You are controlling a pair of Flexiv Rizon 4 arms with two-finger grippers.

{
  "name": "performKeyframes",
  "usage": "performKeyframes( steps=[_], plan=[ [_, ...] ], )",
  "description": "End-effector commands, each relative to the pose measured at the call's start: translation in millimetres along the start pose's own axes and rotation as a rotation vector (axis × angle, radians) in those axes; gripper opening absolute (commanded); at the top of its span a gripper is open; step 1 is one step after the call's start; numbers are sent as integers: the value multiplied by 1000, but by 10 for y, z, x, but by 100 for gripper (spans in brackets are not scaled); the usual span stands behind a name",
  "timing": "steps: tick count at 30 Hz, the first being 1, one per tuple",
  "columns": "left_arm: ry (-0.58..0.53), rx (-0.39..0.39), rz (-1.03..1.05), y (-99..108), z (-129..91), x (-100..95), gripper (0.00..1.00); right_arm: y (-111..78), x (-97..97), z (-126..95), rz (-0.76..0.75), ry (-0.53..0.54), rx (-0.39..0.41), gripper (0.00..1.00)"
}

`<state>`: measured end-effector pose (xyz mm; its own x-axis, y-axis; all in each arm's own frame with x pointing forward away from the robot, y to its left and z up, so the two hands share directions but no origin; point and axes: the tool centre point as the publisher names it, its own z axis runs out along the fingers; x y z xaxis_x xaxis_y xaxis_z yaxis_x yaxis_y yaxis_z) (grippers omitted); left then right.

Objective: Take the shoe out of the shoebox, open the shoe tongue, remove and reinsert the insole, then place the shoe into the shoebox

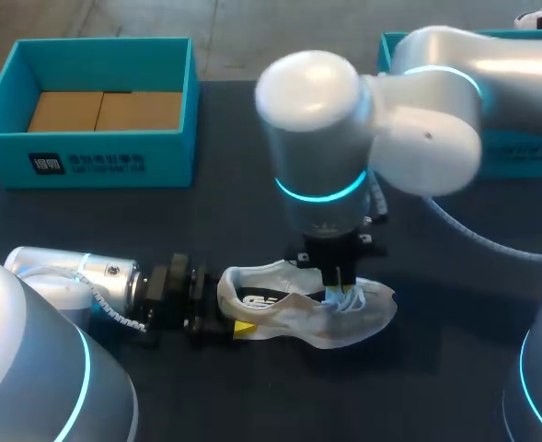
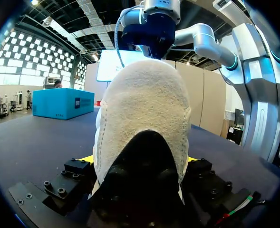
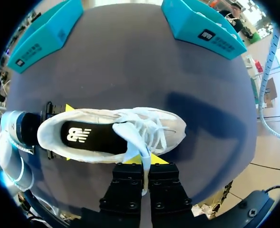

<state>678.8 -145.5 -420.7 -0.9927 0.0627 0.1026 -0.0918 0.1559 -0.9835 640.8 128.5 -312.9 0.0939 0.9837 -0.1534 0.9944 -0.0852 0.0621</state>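
Sneaker [image 1: 280, 318] sits upright on table [image 1: 252, 184], out of teal shoebox [image 1: 86, 161]; left gripper [image 2: 137, 164] clamps heel [image 2: 144, 109] to steady it; right gripper [image 3: 143, 159] from above pinches tongue [image 3: 130, 137], likely lifting it to expose insole [image 3: 92, 137].

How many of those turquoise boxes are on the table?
2. The left box sits open at the far left corner; the right box, far right, is mostly hidden behind the right arm.

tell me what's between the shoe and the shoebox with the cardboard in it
Only bare table, seen in the head view, between shoe and shoebox.
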Motion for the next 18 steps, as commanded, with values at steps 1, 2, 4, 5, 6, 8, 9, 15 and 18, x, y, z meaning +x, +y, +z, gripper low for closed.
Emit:
performKeyframes(
  steps=[1, 2, 4, 5, 6, 8, 9, 15, 18],
  plan=[
    [-3, -2, 0, 34, -15, 2, 0, -153, -226, 36, 924, 177, -69, 0],
    [-3, -2, 0, 34, -15, 2, 0, -161, -252, 55, 929, 189, -67, 0],
    [-3, -2, 0, 34, -15, 2, 0, -163, -288, 93, 913, 248, -80, 0],
    [-3, -2, 0, 34, -15, 2, 0, -161, -304, 111, 916, 262, -77, 0],
    [-3, -2, 0, 34, -15, 2, 0, -158, -321, 131, 902, 294, -85, 0],
    [-3, -2, 0, 34, -15, 2, 0, -145, -373, 174, 905, 312, -80, 0],
    [-3, -2, 0, 34, -15, 2, 0, -139, -391, 194, 899, 333, -86, 0],
    [-3, -2, 0, 34, -15, 2, 0, -93, -485, 281, 869, 425, -103, 0],
    [-3, -2, 0, 34, -15, 2, 0, -62, -531, 310, 838, 479, -113, 0]
  ],
)
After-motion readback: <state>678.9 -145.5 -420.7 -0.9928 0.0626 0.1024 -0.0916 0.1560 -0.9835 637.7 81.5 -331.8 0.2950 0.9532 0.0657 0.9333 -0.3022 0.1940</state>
